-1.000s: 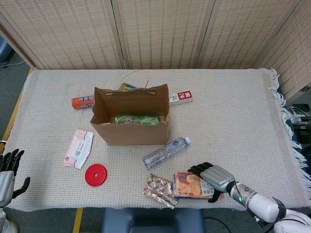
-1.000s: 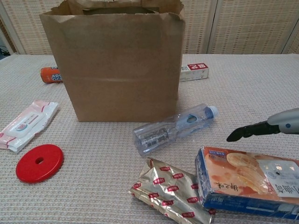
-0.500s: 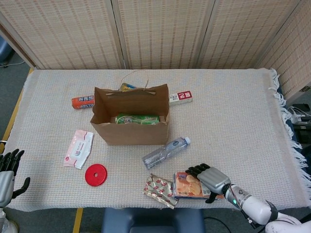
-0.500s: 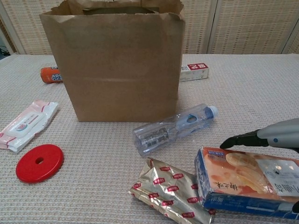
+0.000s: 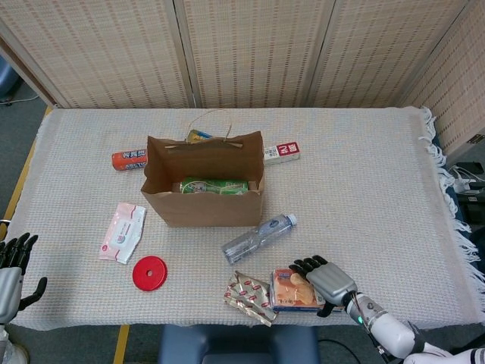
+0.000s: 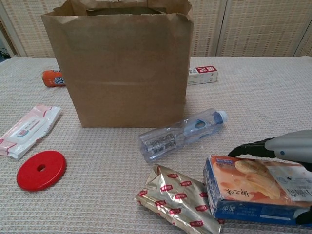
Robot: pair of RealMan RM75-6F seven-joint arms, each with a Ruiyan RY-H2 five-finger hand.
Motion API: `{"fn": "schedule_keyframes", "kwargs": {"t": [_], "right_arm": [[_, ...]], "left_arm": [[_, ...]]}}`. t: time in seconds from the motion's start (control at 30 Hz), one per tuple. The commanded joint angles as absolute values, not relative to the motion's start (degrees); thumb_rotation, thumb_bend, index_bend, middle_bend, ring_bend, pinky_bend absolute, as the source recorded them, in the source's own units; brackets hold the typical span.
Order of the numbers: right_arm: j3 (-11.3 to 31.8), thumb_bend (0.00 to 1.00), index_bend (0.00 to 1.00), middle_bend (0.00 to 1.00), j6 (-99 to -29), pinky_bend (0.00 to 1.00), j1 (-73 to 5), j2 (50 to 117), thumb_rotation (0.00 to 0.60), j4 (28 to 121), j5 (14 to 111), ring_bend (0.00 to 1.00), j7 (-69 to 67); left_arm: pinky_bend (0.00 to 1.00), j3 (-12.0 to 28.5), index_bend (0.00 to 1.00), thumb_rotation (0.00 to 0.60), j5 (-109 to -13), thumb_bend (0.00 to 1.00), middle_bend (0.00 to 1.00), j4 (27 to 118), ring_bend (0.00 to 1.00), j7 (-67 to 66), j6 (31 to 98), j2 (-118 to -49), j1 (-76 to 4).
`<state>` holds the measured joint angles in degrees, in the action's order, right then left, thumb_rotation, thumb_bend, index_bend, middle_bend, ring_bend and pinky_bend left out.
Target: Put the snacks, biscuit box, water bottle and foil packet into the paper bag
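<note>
Head view. My right hand (image 5: 327, 282): lies over the right end of the biscuit box (image 5: 292, 290), fingers draped on its top; I cannot tell here whether the grasp is closed. Box: flat on the desk (image 5: 364, 182) under my hand, long axis running left-right. Foil packet (image 5: 248, 297): touching the box's left end. Water bottle (image 5: 258, 237): on its side, up and left of my hand, cap pointing toward the far right. Paper bag (image 5: 203, 189): upright and open beyond the bottle, a green pack already inside. My left hand (image 5: 10, 277): far off at the desk's left edge, fingers apart, holding nothing.

Chest view. My right hand (image 6: 285, 148): fingers reach over the box's (image 6: 253, 191) far edge, one dark part below its near right corner; probably closing, not yet firm. To do it well: clamp across the short width, lift level, clear the packet (image 6: 178, 202), then turn the long axis down into the bag (image 6: 122, 68).
</note>
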<state>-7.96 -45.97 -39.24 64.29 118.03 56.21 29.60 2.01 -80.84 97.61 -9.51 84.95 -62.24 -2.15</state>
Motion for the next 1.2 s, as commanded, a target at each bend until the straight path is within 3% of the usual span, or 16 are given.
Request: {"fn": "schedule_keyframes", "kwargs": {"t": [0.03,0.57,0.63,0.67,0.73,0.8,0.9,1.2], "right_arm": [[-8.5,0.00,0.00,0.00,-47.3,0.00,-39.2,64.6,0.600,118.5,55.1,0.00,30.7],[-11.1,0.00,0.00,0.00,-50.4,0.02,-40.0,67.7,0.600,119.0,53.0,0.00,35.4],[-10.8,0.03,0.02,0.03,-52.5,0.12,-39.1,68.7,0.600,118.6,53.8,0.03,35.4],[-10.6,0.07,0.07,0.09,-53.9,0.22,-38.4,69.4,0.600,118.1,54.6,0.08,35.4],[-10.2,0.16,0.24,0.24,-55.9,0.42,-37.2,70.5,0.600,117.4,56.1,0.26,34.6],[-9.9,0.26,0.46,0.44,-57.1,0.63,-36.1,71.0,0.600,116.8,57.8,0.49,33.1],[-9.7,0.32,0.60,0.55,-57.8,0.75,-35.2,70.7,0.600,116.2,59.9,0.61,31.6],[-5.4,0.34,0.63,0.59,-60.8,0.79,-32.7,67.4,0.600,116.4,66.2,0.66,20.8]], "left_arm": [[0.00,2.0,0.00,0.600,-80.8,0.38,0.00,97.6,0.00,-9.5,84.9,-62.2,-2.2],[0.00,2.0,0.00,0.600,-80.8,0.38,0.00,97.8,0.00,-9.5,84.8,-62.1,-2.2],[0.00,2.0,0.00,0.600,-80.7,0.38,0.00,97.8,0.00,-9.4,84.7,-62.1,-2.2],[0.00,2.0,0.00,0.600,-80.7,0.38,0.00,97.8,0.00,-9.3,84.7,-62.1,-2.2],[0.00,2.0,0.00,0.600,-80.7,0.38,0.00,97.8,0.00,-9.2,84.7,-62.0,-2.2],[0.00,2.0,0.00,0.600,-80.7,0.38,0.00,97.8,0.00,-9.1,84.6,-62.0,-2.2],[0.00,2.0,0.00,0.600,-80.6,0.38,0.00,97.9,0.00,-9.2,84.6,-62.0,-2.2],[0.00,2.0,0.00,0.600,-80.7,0.38,0.00,97.9,0.00,-9.3,84.8,-62.1,-2.2]]}}
